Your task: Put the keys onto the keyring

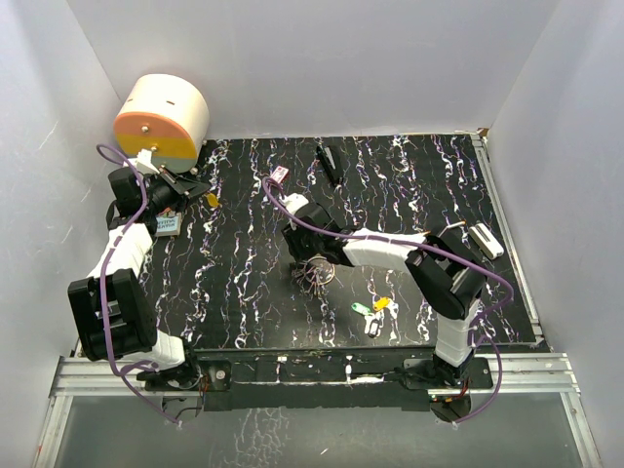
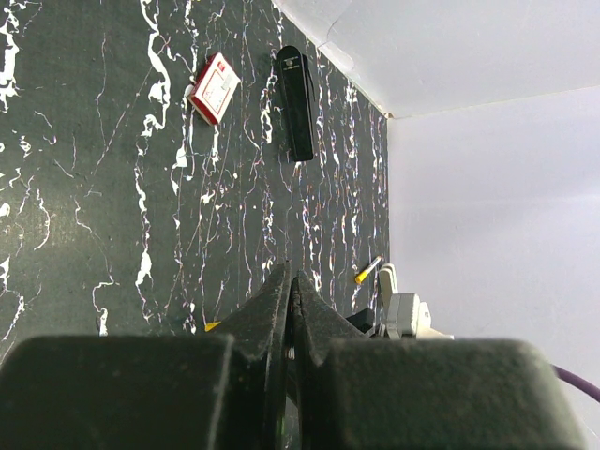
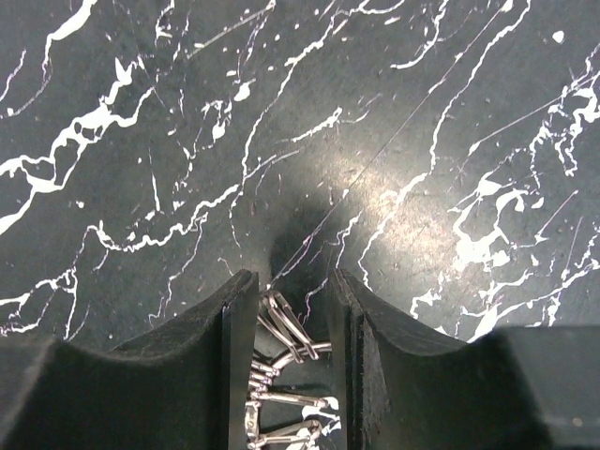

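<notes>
Right hand [image 3: 292, 281] straddles the keyring [image 3: 286, 323], jaws parted either side.

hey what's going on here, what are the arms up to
The right gripper is down over the keyring in the middle of the table, a finger on each side of its bunch of metal keys; whether it is squeezing is unclear. The coloured keys lie loose closer to the near edge, none on the ring. The left gripper sits shut and empty at the far left.
</notes>
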Robot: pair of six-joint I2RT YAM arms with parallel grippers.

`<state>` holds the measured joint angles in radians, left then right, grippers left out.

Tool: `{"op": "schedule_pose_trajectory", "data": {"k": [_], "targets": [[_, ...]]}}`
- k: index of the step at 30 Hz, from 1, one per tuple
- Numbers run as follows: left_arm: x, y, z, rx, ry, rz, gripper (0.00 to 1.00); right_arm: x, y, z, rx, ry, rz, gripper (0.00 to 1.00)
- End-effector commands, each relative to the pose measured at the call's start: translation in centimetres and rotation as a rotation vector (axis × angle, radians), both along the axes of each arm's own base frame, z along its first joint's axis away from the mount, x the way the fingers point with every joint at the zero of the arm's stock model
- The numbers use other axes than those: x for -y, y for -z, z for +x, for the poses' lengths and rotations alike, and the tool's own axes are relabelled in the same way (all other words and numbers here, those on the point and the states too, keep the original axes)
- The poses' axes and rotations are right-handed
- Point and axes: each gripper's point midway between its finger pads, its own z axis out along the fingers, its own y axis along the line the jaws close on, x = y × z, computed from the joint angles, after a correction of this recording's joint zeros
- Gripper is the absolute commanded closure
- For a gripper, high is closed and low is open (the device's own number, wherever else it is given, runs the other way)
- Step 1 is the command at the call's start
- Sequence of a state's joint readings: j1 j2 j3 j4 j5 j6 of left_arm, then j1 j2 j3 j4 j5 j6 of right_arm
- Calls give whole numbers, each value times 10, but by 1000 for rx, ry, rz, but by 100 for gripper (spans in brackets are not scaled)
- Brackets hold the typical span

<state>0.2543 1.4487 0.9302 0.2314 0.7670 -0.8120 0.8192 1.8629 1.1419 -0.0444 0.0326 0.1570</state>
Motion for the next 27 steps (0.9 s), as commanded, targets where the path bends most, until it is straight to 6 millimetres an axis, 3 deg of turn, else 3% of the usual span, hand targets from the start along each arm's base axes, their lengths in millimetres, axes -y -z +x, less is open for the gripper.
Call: {"op": "schedule_pose_trajectory", "data": {"k": [1,14,27], "targets": [[0,-22,-6,66,2,11,100,-17,-22,21,70,30,61,60],[-1,-19,-5,61,-1,10,100,-6,4,9,17,23,12,60],[-1,-20,-5,65,-5,14,100,9,15,-2,4,27,-25,60]]}}
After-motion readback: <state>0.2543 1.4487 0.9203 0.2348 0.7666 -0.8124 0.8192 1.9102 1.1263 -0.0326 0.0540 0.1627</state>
